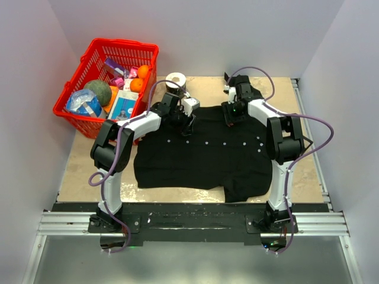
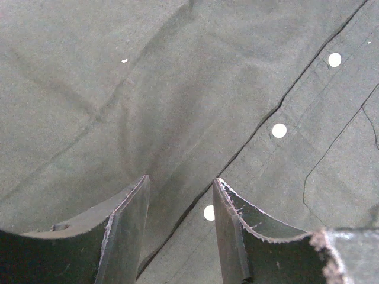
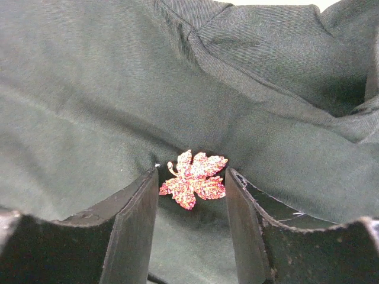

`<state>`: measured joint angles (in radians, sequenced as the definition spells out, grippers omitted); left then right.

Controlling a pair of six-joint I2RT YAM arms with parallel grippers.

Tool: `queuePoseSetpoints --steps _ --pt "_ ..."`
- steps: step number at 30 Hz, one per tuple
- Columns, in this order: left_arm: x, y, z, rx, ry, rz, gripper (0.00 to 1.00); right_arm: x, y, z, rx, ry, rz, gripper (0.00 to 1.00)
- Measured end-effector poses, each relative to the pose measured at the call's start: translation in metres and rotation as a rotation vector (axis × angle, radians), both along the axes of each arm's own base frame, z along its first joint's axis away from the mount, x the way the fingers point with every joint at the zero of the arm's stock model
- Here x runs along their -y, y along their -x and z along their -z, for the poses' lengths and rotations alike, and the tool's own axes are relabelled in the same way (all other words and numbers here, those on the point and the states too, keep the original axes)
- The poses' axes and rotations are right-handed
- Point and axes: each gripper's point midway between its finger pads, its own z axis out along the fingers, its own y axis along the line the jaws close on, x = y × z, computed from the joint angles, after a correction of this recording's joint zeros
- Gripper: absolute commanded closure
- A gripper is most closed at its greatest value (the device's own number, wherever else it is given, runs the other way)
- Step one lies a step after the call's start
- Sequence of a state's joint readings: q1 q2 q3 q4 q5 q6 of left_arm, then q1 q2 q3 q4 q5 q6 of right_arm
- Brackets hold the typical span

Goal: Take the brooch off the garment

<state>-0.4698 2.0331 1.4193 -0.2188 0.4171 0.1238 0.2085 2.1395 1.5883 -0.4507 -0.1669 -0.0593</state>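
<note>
left gripper (image 2: 181,178), right gripper (image 3: 192,170), one brooch (image 3: 193,179), one garment (image 3: 89,106)

The garment (image 1: 201,157) was black with small white buttons (image 2: 279,130); the brooch (image 3: 193,179) was speckled reddish-pink; the basket (image 1: 76,74) at upper left was red, the table (image 1: 89,171) tan.

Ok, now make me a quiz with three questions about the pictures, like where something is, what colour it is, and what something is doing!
1. Where is the brooch? A on the bare table B between the right arm's jaws C on the floor
2. What colour is the basket? A red B blue C green
3. The left arm's jaws are: A squeezed shut B holding an orange C apart over the shirt
Answers: B, the right wrist view shows it in their gap; A, its walls are red; C, cloth shows between them.
</note>
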Motion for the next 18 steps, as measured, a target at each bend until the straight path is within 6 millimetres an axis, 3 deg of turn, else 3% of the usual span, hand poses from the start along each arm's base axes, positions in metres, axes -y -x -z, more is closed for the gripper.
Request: queuePoseSetpoints --steps 10,15,18 --pt "0.003 0.007 -0.003 -0.016 0.03 0.027 0.48 -0.033 0.022 -0.015 -0.093 -0.3 -0.116 0.57" --pt "0.01 0.018 -0.026 -0.02 0.133 0.039 0.47 -0.029 0.027 -0.033 -0.1 -0.389 -0.126 0.59" --pt "0.024 0.012 -0.049 0.001 0.228 0.036 0.47 -0.021 0.027 -0.047 -0.071 -0.394 -0.107 0.59"
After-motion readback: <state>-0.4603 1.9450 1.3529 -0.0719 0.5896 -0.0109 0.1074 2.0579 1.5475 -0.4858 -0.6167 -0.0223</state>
